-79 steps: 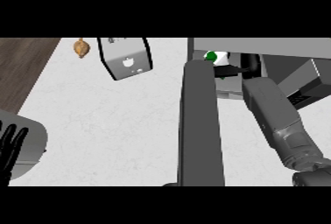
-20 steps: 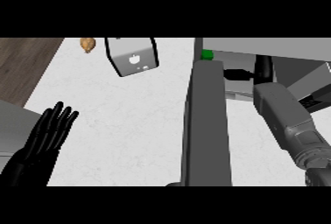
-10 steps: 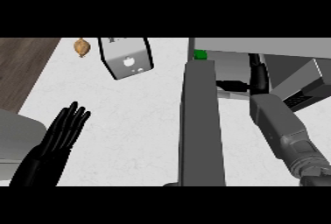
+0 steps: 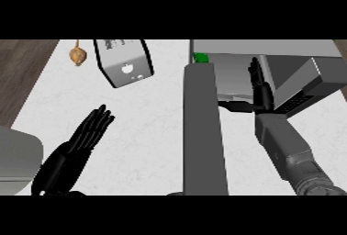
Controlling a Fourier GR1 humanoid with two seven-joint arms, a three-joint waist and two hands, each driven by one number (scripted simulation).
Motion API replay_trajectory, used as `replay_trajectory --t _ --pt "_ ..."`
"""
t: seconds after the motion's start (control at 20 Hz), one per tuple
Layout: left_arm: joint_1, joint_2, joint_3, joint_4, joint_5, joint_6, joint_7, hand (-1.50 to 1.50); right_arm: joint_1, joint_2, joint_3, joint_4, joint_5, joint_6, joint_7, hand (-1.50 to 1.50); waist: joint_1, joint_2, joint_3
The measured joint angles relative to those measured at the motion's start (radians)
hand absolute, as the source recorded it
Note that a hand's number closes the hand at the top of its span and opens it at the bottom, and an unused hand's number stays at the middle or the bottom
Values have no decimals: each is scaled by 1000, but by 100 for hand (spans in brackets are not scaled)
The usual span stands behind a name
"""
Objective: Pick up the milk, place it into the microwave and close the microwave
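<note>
The microwave stands at the top right with its door swung open, seen edge-on as a long dark grey bar down the middle. Just past the door's far end, only the green cap of the milk shows inside the microwave. My right hand is open to the right of the door, in front of the microwave's opening, with fingers straight, pointing away and holding nothing. It is apart from the milk. My left hand is open over the white counter, left of the door, fingers straight.
A grey and black box-like appliance lies at the back left of the counter, with a small brown bulb beside it. A pale grey object sits at the left edge. Dark wood borders the counter on the left.
The right hand has let go of the milk, left inside the microwave, and its fingers have straightened. The left hand has come up from the lower left toward the door.
</note>
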Motion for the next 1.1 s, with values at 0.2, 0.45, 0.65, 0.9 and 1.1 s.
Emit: replay_trajectory --t 0.2,0.45,0.65,0.9,1.1 --pt "-31 15 -40 68 -36 -40 -29 150 54 19 6 -23 -6 31 -34 -150 -18 -8 -1" --pt "-49 10 -105 129 -117 -45 -65 150 149 42 35 -91 -5 63 -69 -150 -38 -18 -2" --pt "-97 3 -117 207 -148 -40 -79 150 254 61 71 -184 -8 98 -79 -150 -50 -23 -3" --pt "-146 -6 -177 302 -250 -7 -103 150 378 62 117 -336 -11 142 -53 -150 -72 -29 -5" --pt "-202 -16 -241 409 -288 3 -108 150 493 58 153 -485 -16 174 -27 -150 -81 -29 -5"
